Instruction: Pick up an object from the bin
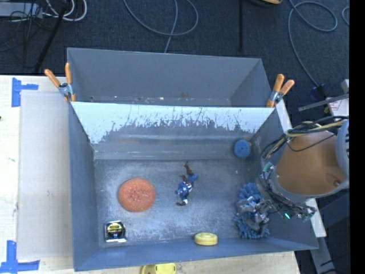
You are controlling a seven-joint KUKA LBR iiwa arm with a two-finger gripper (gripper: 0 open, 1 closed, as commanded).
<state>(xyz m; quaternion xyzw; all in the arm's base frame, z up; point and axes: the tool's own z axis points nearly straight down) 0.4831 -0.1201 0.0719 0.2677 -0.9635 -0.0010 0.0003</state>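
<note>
Because the hand [264, 212] sits low in the near corner of the grey metal bin [171, 90], right against a shaggy blue tufted cloth thing [248, 209], my worry is a poor bite. I cannot tell whether the hand is wide or narrow, as the robot's own wrist and the tufts cover it. I also cannot say that anything is gripped.

Soft, loose strands like these would likely give. A pinch on only a few tufts could slide free on the lift, or the bundle could sag and drop. The bin's sloped wall is just beside the hand, so a scrape or a jam there seems possible.

A small round blue cap [242, 148] lies near, beyond the hand. A flat yellow oval piece [206, 239] lies about as near, and both look safe from a knock.
</note>
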